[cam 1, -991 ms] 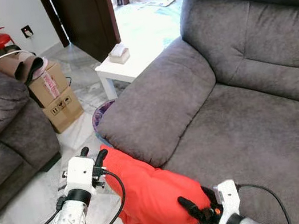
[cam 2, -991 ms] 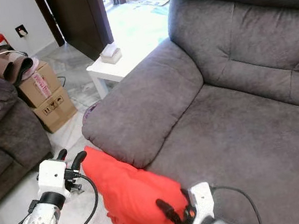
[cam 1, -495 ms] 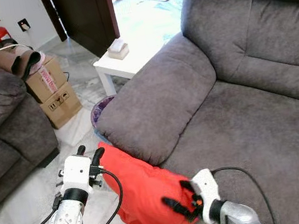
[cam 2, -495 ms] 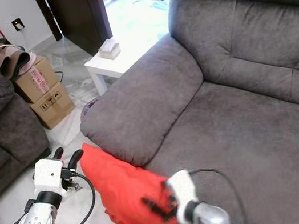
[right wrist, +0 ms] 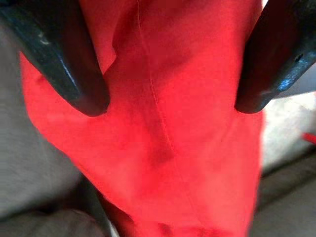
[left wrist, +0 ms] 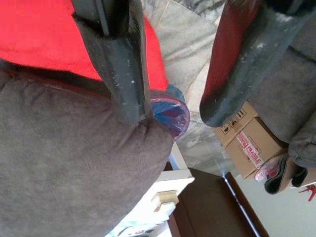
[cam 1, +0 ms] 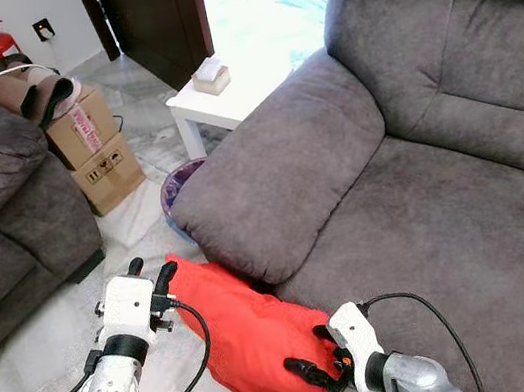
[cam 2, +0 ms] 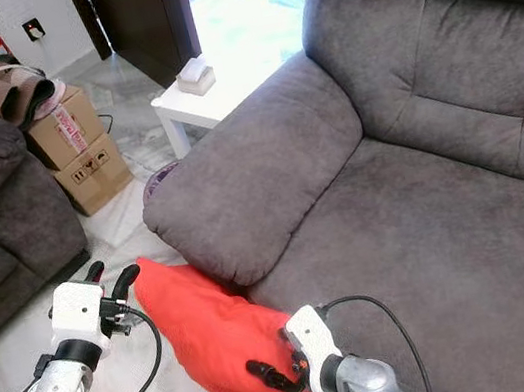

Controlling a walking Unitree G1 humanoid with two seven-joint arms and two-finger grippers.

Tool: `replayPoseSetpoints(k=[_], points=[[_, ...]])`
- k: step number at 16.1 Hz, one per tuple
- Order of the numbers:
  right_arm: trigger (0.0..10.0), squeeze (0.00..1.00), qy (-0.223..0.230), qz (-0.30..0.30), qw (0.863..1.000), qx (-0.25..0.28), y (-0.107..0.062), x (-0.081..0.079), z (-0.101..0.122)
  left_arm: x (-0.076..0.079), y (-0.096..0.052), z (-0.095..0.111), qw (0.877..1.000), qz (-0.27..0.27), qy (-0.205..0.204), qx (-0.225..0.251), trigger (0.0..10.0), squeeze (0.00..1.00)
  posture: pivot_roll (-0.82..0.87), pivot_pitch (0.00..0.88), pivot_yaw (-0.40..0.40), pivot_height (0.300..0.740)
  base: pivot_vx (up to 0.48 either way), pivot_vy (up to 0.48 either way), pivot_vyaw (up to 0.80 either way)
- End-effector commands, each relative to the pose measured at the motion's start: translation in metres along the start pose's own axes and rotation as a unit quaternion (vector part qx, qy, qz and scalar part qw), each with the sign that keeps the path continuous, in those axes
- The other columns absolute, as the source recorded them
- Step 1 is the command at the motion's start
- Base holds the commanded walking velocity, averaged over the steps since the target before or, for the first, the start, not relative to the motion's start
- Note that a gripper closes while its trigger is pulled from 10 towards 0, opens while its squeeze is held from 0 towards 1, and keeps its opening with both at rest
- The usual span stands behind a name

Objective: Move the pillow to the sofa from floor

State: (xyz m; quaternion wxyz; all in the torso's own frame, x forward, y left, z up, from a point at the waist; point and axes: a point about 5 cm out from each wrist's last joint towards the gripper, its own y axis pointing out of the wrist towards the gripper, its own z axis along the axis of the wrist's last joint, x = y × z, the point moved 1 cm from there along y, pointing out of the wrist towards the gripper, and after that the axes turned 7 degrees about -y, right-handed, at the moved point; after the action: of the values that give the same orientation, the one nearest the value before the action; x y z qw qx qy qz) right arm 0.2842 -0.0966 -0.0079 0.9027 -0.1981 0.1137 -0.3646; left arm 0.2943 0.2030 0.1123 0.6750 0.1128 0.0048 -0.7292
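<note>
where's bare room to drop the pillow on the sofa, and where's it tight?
Free: the sofa seat, bare from the armrest across to the backrest. Tight: the red pillow is wedged on the floor against the sofa front below that armrest, with the left gripper and the right gripper open at its two ends.

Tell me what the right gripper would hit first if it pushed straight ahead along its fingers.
The right gripper is open and points into the crumpled red fabric pillow, which lies between its black fingers. It would probably meet the pillow's red cloth first; how much of a gap remains is hard to judge.
</note>
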Motion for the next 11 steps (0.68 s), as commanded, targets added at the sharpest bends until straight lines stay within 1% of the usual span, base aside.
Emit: replayPoseSetpoints(k=[1, 3, 4, 6, 7, 8, 11], points=[[10.0, 0.00, 0.000, -0.021, 1.000, -0.012, 0.003, -0.003, -0.004, -0.003, -0.005, -0.002, 1.000, 0.000, 0.004, -0.008, 10.0, 0.00, 0.16, 0.219, 0.016, 0.626, 0.000, 0.000, 0.00], [10.0, 0.00, 0.014, -0.034, 0.999, -0.009, 0.008, -0.005, -0.001, -0.003, -0.006, -0.001, 1.000, -0.003, 0.013, -0.009, 10.0, 0.00, 0.17, 0.230, 0.016, 0.626, 0.000, 0.000, 0.00], [10.0, 0.00, 0.010, -0.030, 0.999, -0.014, 0.009, -0.008, -0.002, -0.003, -0.006, 0.000, 1.000, -0.005, 0.015, -0.009, 10.0, 0.00, 0.17, 0.234, 0.016, 0.626, 0.000, 0.000, 0.00], [10.0, 0.00, -0.034, -0.016, 0.998, -0.058, 0.012, -0.015, -0.009, -0.003, -0.007, 0.002, 1.000, -0.011, 0.021, -0.008, 10.0, 0.00, 0.18, 0.244, 0.015, 0.626, 0.000, 0.000, 0.00], [10.0, 0.00, -0.062, -0.016, 0.995, -0.080, 0.012, -0.017, -0.013, -0.003, -0.008, 0.003, 1.000, -0.012, 0.022, -0.008, 10.0, 0.00, 0.18, 0.249, 0.013, 0.626, 0.000, 0.000, 0.00], [10.0, 0.00, -0.092, -0.013, 0.988, -0.122, 0.012, -0.020, -0.023, -0.002, -0.009, 0.004, 1.000, -0.014, 0.024, -0.009, 10.0, 0.00, 0.19, 0.256, 0.010, 0.626, 0.000, 0.000, 0.00], [10.0, 0.00, -0.111, -0.013, 0.984, -0.140, 0.011, -0.022, -0.027, -0.002, -0.011, 0.005, 0.999, -0.016, 0.028, -0.009, 10.0, 0.00, 0.20, 0.266, 0.005, 0.626, 0.000, 0.000, 0.00]])
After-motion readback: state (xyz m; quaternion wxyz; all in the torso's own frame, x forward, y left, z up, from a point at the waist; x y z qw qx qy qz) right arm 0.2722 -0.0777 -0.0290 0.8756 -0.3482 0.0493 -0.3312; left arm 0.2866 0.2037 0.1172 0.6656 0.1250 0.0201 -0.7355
